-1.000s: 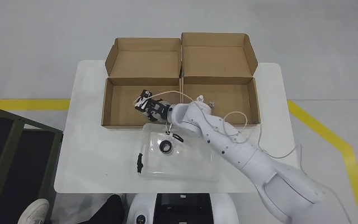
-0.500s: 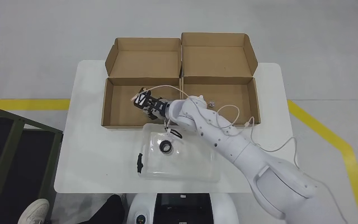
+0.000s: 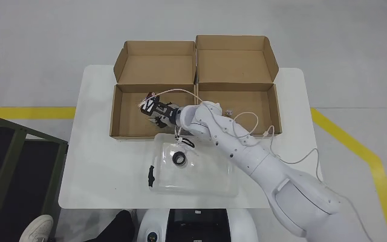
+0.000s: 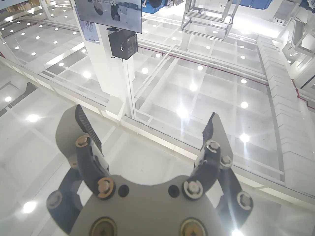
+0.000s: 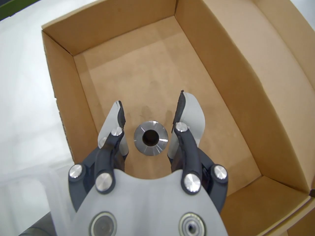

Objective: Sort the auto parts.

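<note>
One steel ring (image 5: 150,137), between spread right hand (image 5: 150,99)

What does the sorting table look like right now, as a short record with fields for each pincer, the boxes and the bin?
right pincer: open, over the left cardboard box
metal sleeve: on that box's floor, between the jaws, not gripped
left pincer: open, pointing at the ceiling, holding nothing
right cardboard box: a small part visible inside, some of the box hidden by the right arm
clear bin: in front of the boxes, a black ring inside
</note>
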Available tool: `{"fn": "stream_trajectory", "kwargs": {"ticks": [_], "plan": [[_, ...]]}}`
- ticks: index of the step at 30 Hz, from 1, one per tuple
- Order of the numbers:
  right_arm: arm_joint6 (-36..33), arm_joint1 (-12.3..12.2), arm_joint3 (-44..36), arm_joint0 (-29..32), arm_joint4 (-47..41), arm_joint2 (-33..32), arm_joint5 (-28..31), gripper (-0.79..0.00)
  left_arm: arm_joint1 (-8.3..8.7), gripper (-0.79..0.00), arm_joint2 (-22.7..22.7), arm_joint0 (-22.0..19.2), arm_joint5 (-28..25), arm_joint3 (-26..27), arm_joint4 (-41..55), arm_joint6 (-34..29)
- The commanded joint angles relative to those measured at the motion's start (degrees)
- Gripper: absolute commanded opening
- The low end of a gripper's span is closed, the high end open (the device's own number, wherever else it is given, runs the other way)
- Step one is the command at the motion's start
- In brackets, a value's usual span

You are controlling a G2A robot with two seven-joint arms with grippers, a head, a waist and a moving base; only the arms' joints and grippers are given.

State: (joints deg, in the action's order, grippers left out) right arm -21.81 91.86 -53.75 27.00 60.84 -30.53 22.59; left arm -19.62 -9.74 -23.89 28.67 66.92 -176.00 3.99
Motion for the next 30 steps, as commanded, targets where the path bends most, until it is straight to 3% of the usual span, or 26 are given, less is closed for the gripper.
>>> {"fn": "stream_trajectory", "kwargs": {"ticks": [1,12,19,24,30], "plan": [[-0.53,-0.76,-3.08,0.96,0.75,-1.27,0.62,-0.345,0.00,0.000,0.00,0.00,0.00,0.00,0.00,0.00],[-9.63,-7.66,-30.61,15.50,7.41,-11.56,7.28,-0.400,0.00,0.000,0.00,0.00,0.00,0.00,0.00,0.00],[-12.79,-11.58,-46.10,27.20,11.54,-17.64,16.43,-0.317,0.00,0.000,0.00,0.00,0.00,0.00,0.00,0.00],[-13.26,-13.60,-51.78,33.59,14.65,-21.24,20.94,-0.332,0.00,0.000,0.00,0.00,0.00,0.00,0.00,0.00],[-11.67,-15.22,-52.35,38.05,17.68,-24.69,23.83,-0.323,0.00,0.000,0.00,0.00,0.00,0.00,0.00,0.00]]}}
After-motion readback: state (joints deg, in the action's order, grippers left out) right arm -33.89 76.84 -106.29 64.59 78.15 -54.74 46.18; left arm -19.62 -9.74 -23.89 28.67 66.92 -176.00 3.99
